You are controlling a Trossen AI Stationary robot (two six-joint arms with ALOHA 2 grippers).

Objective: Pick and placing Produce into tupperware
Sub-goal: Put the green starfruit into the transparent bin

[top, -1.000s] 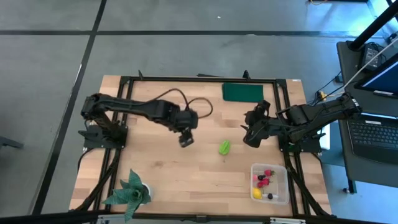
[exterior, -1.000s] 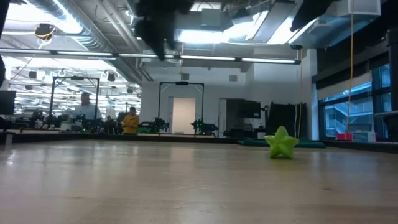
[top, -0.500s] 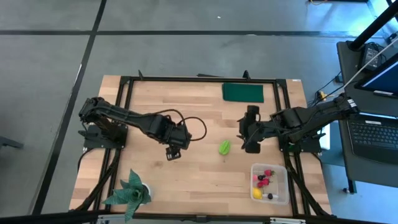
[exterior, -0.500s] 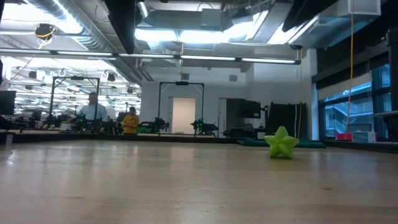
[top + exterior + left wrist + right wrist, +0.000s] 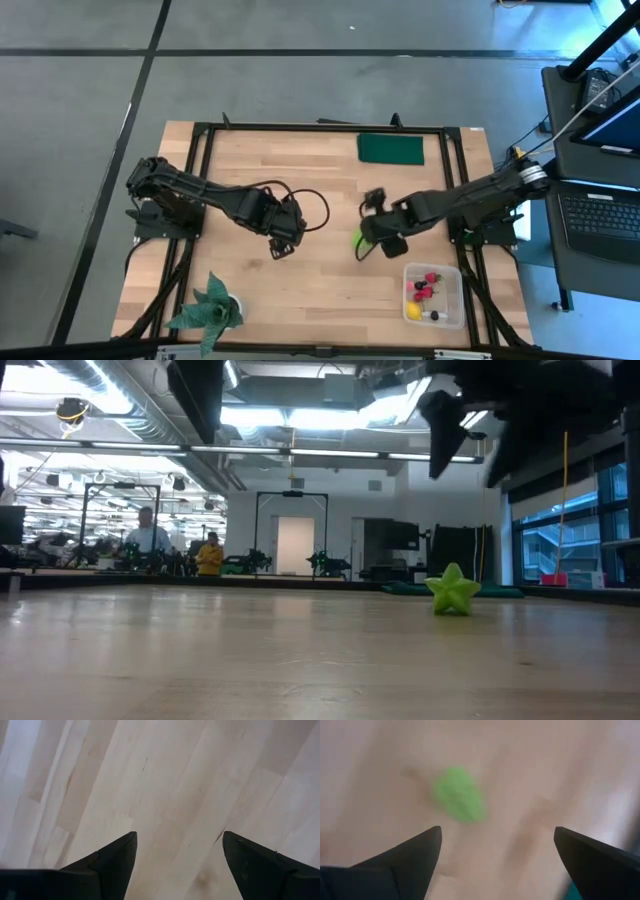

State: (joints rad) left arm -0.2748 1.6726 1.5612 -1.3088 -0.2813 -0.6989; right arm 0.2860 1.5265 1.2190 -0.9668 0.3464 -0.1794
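The right hand (image 5: 368, 243) is held open above the green ridged fruit (image 5: 357, 238) on the counter (image 5: 320, 190); it should be centred before closing; the left hand (image 5: 279, 246), open, is parked aside

From my station I see two arms, both mostly matte black from base to tip, built of slim tubular links with chunkier blocks at the joints. A thin black cable loops loose off the left arm (image 5: 215, 197) near its wrist. The right arm (image 5: 470, 195) carries a pale band near its base. Each end effector ends in two dark, wedge-shaped fingers (image 5: 112, 862) with flat inner faces.
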